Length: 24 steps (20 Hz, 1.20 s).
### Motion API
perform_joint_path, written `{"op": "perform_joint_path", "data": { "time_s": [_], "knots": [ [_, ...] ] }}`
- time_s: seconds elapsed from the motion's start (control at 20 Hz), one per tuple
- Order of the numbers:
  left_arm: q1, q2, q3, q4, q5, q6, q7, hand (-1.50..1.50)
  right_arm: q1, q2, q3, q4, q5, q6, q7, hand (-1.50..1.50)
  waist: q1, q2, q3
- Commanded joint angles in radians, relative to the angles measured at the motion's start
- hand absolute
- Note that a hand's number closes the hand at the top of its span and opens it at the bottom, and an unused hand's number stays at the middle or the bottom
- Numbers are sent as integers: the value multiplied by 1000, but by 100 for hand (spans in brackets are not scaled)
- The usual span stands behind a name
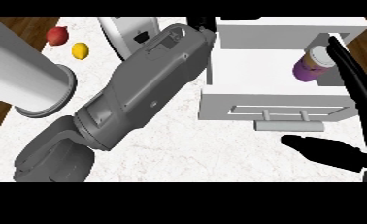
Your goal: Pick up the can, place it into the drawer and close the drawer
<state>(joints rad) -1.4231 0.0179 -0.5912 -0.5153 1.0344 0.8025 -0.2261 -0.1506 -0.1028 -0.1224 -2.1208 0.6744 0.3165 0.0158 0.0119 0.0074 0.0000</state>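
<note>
A: How is the right hand (342,80) set?

B: Its fingers are seen beside the purple can (313,64), touching it at the right side; whether they are curled round it cannot be told. The left hand is largely hidden behind its forearm.

A: Where is the can located?

B: Inside the open white drawer (258,63), at its right end, above the front panel's handle (285,115).

A: Handling?

B: The can is judged rigid, light and smooth-walled, so slip is possible. The cylindrical side wall, mid-height, is recommended for grasping.
</note>
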Motion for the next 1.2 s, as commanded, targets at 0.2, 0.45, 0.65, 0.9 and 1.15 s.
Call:
{"op": "perform_joint_path", "data": {
  "time_s": [0.2, 0.45, 0.65, 0.9, 1.15],
  "knots": [
    [78, 70, -16, -92, -48, -2, 49, -150, -191, -32, 122, 357, 249, -136, -74, -150, 28, -7, 0],
    [86, 101, -16, -141, -68, 14, 94, -150, -310, -60, 174, 585, 381, -197, -101, -150, 35, -6, 0],
    [136, 157, -27, -212, -103, 36, 129, -150, -360, -37, 190, 718, 471, -293, -83, -150, 24, -10, 0],
    [125, 212, -3, -250, -114, 26, 184, -150, -466, -48, 116, 1031, 492, -437, -144, -150, 27, -2, 1],
    [177, 253, -23, -336, -155, 60, 214, -150, -512, -14, 112, 1253, 575, -632, -142, -150, 35, -1, 1]
  ]
}}
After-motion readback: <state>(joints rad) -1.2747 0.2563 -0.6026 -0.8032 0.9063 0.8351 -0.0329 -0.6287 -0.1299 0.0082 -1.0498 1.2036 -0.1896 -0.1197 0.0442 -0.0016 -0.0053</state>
